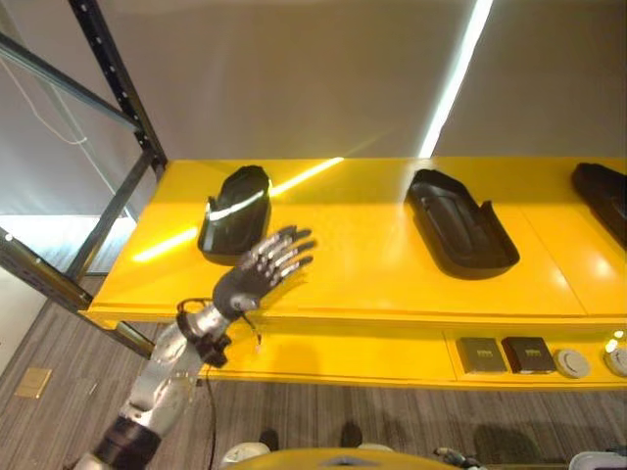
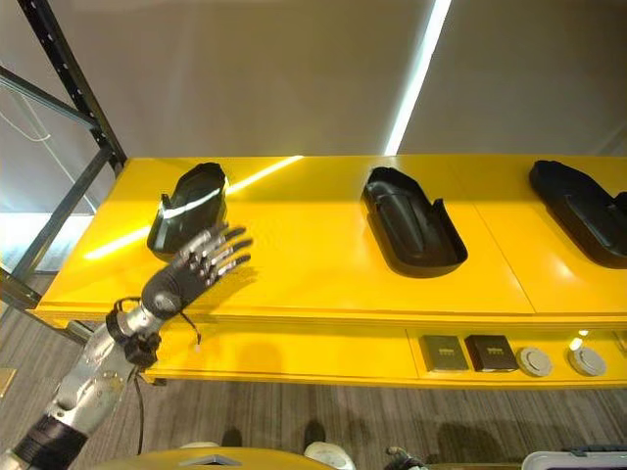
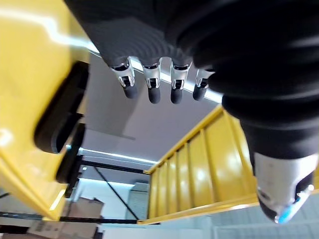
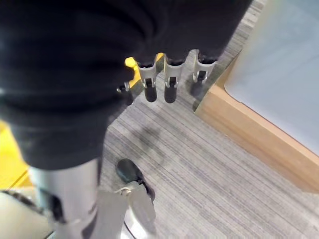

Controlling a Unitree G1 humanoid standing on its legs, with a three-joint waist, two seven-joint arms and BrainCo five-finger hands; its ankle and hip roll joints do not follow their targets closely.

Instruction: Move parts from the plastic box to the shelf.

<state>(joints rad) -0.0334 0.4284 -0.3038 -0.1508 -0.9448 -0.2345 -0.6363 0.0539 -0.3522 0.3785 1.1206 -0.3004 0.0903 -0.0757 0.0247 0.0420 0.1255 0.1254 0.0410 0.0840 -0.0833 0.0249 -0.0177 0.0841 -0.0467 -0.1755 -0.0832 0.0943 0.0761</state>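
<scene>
So the left hand (image 1: 263,269) is up over the front part of the yellow shelf (image 1: 372,279), fingers (image 1: 289,250) spread and pretty much straight, holding nothing. It's just in front of the left part (image 1: 235,212), a black molded shell sitting on the shelf near its left end, and from the head views I can't tell if the fingertips actually touch it or hang just short of it. The left wrist view shows the same hand (image 3: 164,59) from close up with the fingers straight and that dark part (image 3: 62,117) off past them against the yellow. Further right on the shelf there's a middle part (image 1: 458,223), same kind of black tray shape lying hollow side up, well apart from the first one, and a third part (image 1: 602,196) at the far right edge, cut off by the frame. Below the front lip of the shelf is a lower yellow ledge with two small dark square blocks (image 1: 504,354) side by side and two round pale discs (image 1: 592,362) next to them. A dark metal rack post (image 1: 118,83) runs up at the left corner of the shelf. The right hand (image 4: 164,74) is down low over grey striped floor (image 4: 209,169), fingers relaxed and apart, nothing in it, with a wooden-edged platform (image 4: 249,134) just beside it.
</scene>
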